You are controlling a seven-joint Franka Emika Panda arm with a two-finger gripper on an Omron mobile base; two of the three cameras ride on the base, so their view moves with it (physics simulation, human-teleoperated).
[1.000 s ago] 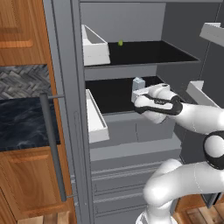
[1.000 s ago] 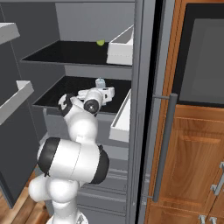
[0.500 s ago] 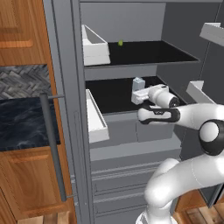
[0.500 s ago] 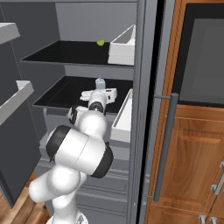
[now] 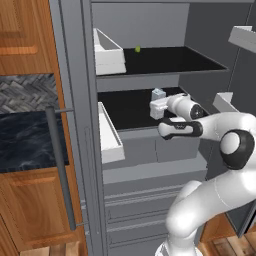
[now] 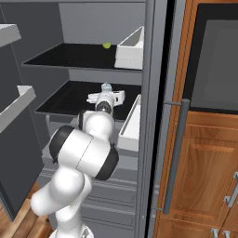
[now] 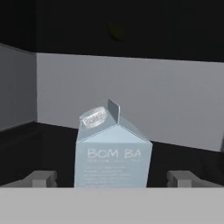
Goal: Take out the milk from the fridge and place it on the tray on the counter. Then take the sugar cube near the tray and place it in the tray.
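- Fridge (image 5: 85, 150) came first in my reading: its door stood open, which let my arm reach straight in to the lower black shelf (image 5: 125, 107); from the left base view the shelf opening sat at about 1 o'clock of the long dark handle (image 5: 60, 165).
- I judged the white bins (image 5: 107, 52) were hung at the 9 o'clock side of each shelf to keep the middle free, which is why my approach line ran down the centre.
- Milk (image 7: 111, 151) stood upright on that lower shelf, gabled top and round cap up, square to the hand camera; in the left base view the carton's top (image 5: 158, 94) peeked out at 11 o'clock of my wrist.
- My gripper (image 7: 111, 179) was spread wide, one fingertip (image 7: 41, 178) at 9 o'clock and the other at 3 o'clock of the carton, clear gaps on both sides, nothing held; I read that as lined up to straddle the carton before closing.
- A small green thing (image 5: 137, 49) lay on the upper shelf at 12 o'clock; too small to name.
- Hard to make out: the carton's base was cut off at the bottom of the hand view, so I could not tell how deep the fingers reached along its sides. In the right base view my own arm covered most of the carton (image 6: 107, 86).
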